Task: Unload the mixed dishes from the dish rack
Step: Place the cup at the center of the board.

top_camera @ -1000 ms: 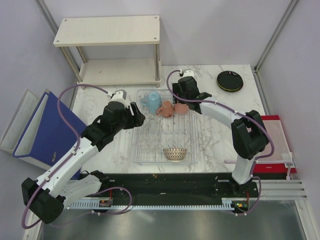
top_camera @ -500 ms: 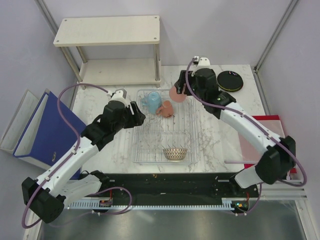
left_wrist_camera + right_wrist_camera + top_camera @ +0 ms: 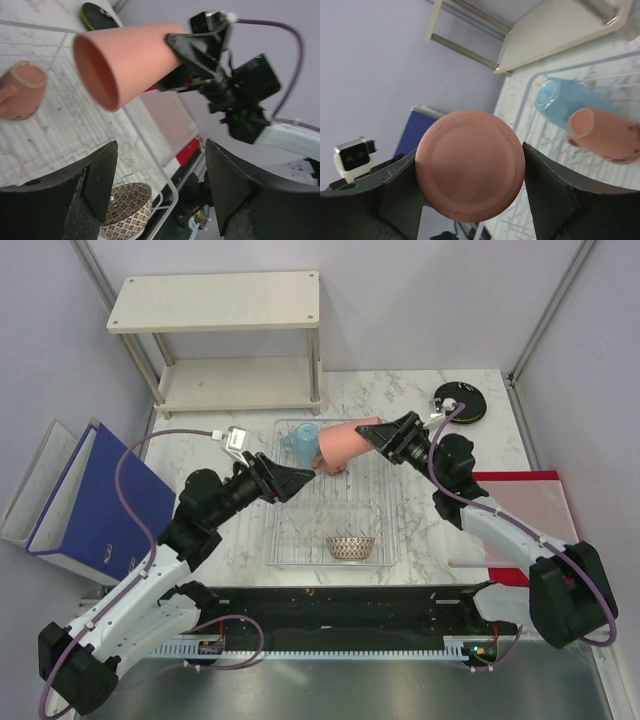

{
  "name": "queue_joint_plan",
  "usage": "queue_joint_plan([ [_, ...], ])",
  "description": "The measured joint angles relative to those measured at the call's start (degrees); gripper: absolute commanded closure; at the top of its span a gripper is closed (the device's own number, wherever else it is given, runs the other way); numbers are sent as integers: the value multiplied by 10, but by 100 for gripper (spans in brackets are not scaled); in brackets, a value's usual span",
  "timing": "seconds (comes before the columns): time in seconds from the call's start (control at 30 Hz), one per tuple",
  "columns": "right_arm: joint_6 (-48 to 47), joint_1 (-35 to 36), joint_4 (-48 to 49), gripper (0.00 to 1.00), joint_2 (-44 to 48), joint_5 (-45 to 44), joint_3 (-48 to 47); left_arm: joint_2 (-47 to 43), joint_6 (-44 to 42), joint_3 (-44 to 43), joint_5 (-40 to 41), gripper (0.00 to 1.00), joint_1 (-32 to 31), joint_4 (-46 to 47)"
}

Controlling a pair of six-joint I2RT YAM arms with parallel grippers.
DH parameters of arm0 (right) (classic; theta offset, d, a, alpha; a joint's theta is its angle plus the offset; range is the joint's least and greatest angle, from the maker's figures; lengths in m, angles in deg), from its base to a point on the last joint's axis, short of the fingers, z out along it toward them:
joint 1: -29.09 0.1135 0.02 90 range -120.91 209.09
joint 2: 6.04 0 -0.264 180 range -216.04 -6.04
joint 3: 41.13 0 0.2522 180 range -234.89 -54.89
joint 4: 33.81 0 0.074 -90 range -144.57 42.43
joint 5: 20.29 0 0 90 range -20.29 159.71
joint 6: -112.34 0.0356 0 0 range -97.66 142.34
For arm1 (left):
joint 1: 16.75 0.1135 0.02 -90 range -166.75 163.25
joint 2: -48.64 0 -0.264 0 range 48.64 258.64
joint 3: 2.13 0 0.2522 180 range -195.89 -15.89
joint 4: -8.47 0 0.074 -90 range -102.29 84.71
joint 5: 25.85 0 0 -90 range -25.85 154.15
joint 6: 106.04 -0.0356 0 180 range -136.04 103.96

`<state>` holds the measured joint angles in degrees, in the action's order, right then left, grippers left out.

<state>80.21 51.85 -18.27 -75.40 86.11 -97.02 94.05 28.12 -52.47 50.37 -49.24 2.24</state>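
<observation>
Right gripper clamps a plain, matte salmon-pink cup near its base. It holds the cup on its side in the air above the far end of the wire dish rack, mouth toward the left gripper, whose fingers gape wide around nothing. In the rack lie a light blue cup, a second pink cup and a net-patterned beige bowl.
</observation>
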Motion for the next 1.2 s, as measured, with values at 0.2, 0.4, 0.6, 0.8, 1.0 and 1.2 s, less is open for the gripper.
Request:
queue_joint_plan([
  [0.2,163,4,240,100,-83,75,62,19,60,29,-77,24,0,140],
  [0.4,216,34,363,100,-101,104,61,24,82,35,-95,25,0,199],
  [0.6,213,91,380,100,-115,129,47,41,89,36,-99,50,0,215],
  [0.8,183,105,350,100,-111,132,49,42,94,35,-108,98,0,225],
  [1.0,118,109,227,2,-50,113,46,35,83,17,-108,98,-1,175],
  [1.2,-63,115,-104,2,49,-48,-30,65,-2,-162,25,98,3,-78],
])
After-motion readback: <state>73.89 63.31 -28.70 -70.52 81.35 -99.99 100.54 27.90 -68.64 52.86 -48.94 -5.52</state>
